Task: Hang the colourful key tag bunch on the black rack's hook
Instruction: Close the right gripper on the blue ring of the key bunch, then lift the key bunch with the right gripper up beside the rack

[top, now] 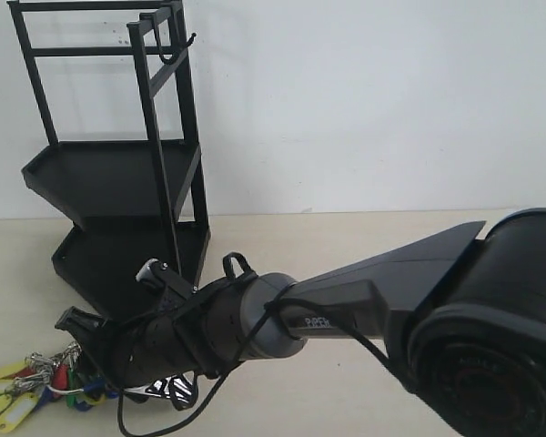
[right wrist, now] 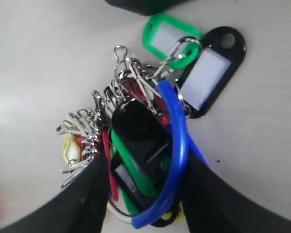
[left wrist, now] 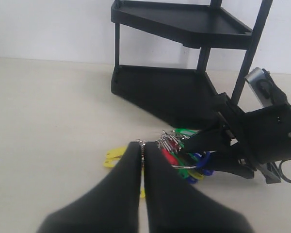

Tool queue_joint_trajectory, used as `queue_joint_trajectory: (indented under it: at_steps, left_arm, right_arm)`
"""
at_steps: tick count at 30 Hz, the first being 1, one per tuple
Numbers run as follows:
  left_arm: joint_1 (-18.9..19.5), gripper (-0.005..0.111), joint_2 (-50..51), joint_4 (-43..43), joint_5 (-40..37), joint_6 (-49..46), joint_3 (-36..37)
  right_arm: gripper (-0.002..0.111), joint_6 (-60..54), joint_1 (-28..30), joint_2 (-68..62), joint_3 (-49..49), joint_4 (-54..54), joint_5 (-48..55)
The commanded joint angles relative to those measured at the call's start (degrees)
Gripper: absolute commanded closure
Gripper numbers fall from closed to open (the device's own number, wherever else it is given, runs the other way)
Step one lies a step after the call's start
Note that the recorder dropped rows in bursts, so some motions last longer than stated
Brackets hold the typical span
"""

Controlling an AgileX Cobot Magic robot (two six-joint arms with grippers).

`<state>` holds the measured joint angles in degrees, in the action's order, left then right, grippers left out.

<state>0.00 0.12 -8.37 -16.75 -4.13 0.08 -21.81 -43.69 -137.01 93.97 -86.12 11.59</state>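
My right fingers (right wrist: 89, 194) sit wide astride the colourful key tag bunch (right wrist: 177, 141); pinching only 1 loose tag could let it slip.

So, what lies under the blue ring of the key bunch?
Under the blue ring lie green, black and red tags, silver clips beside; the jaws of the right gripper cover the rest.

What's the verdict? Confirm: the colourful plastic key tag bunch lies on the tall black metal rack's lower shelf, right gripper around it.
Wrong: the exterior view shows the colourful plastic key tag bunch on the beige tabletop beside the tall black metal rack, right gripper around it.
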Motion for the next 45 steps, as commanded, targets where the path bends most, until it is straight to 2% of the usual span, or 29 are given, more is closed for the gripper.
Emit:
queue_joint_trajectory:
  at_steps: [1,2,4,7,8,13,16,27,38,41,43,45]
  left_arm:
    - [0.0,0.102,-0.1,0.3,0.5,-0.2,-0.1]
    - [0.0,0.102,-0.1,0.3,0.5,-0.2,-0.1]
    - [0.0,0.102,-0.1,0.3,0.5,-0.2,-0.1]
    - [0.0,0.102,-0.1,0.3,0.5,-0.2,-0.1]
    - [0.0,0.102,-0.1,0.3,0.5,-0.2,-0.1]
    - [0.0,0.102,-0.1,0.3,0.5,-0.2,-0.1]
    - [0.0,0.102,-0.1,0.3,0.5,-0.2,-0.1]
    - [0.0,0.102,-0.1,0.3,0.5,-0.2,-0.1]
    - [0.0,0.102,-0.1,0.3,0.5,-0.2,-0.1]
    - [0.0,0.102,-0.1,0.3,0.5,-0.2,-0.1]
    - [0.0,0.102,-0.1,0.3,0.5,-0.2,-0.1]
    - [0.0,0.102,-0.1,0.3,0.5,-0.2,-0.1]
  right_arm:
    - [0.063,0.3,-0.3,-1.0,0.5,0.7,0.3]
    - [0.064,0.3,-0.3,-1.0,0.5,0.7,0.2]
    - [0.072,0.4,-0.3,-0.8,0.5,0.7,-0.1]
    - [0.096,0.4,-0.3,-0.8,0.5,1.0,-0.1]
    - [0.108,0.4,-0.3,-0.8,0.5,1.2,0.0]
    - [0.108,-0.1,-0.3,1.0,0.5,2.5,0.7]
    - [0.108,0.1,-0.3,5.8,0.1,7.8,1.7]
    - [0.108,-0.9,-0.3,25.3,-15.3,19.3,0.3]
    - [0.108,-3.6,-0.3,43.4,-24.3,26.1,0.7]
    - [0.108,-3.8,0.2,47.3,-26.1,31.9,-1.2]
    - [0.108,-0.5,1.7,48.5,-27.3,32.9,-3.2]
    - [0.108,3.0,3.4,48.6,-27.9,33.1,-0.6]
